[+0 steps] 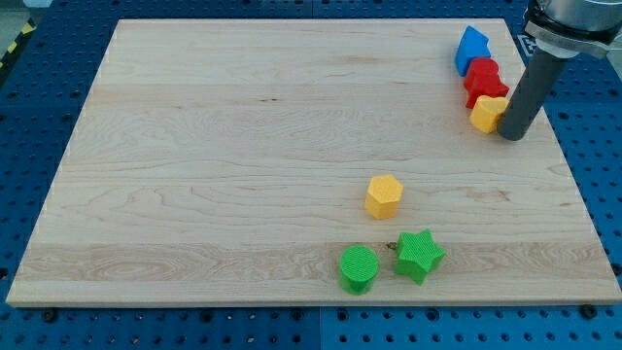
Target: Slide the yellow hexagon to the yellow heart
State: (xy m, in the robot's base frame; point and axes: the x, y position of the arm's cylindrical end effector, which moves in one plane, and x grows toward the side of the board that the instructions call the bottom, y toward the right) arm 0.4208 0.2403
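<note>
Dark rod, my tip (513,135) down at the board's right edge, gripperless, holding nothing
Touching or just beside the yellow heart (486,113) at the view's upper right; red block (483,80) above it, blue block (472,49) higher still; yellow hexagon (384,195) well apart, lower centre on the wooden board (214,156); green cylinder (359,267) and green star (419,255) below that

On the surface (194,146), the yellow hexagon (386,195) lies right of centre, above the green cylinder (359,268) and the green star (419,255) beside it; well apart at the view's top right, blue block (472,49), red block (484,82) and yellow heart (488,113) descend in a touching column, my tip (512,134) against the heart's right.
</note>
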